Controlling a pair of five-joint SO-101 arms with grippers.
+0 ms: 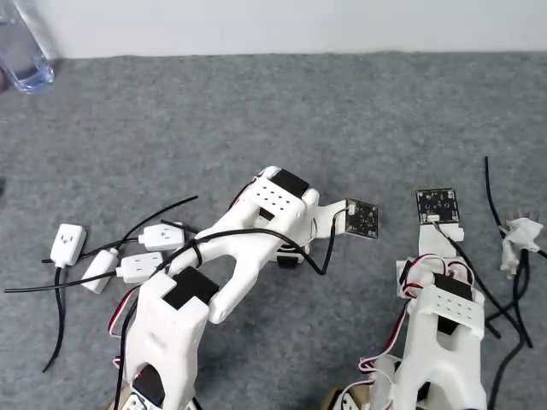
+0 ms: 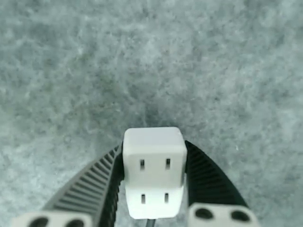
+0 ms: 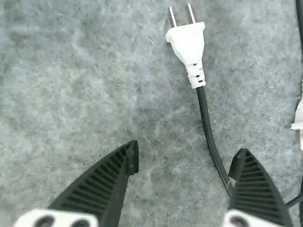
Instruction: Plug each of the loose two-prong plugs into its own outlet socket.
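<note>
A: L gripper point(image 2: 154, 147)?
B: Was clamped on a white boxy plastic outlet socket point(image 2: 154, 163) w/ two slot pairs, over the grey felt desk point(image 2: 71, 71).
A: R gripper point(image 3: 188, 151)?
B: Gaped wide, empty. White two-prong plug point(image 3: 187, 42) w/ black cord point(image 3: 208, 127) lay on desk just ahead.

I am holding an outlet socket point(image 2: 154, 163) between the fingers of the left tool point(image 2: 154, 151), above the counter point(image 2: 151, 56). A two-prong plug point(image 3: 187, 45) is lying just beyond the right tool point(image 3: 188, 151). Further sockets point(image 1: 139, 267) are lying clustered at the counter's left side, and a second plug point(image 1: 520, 232) is lying at its far right.
</note>
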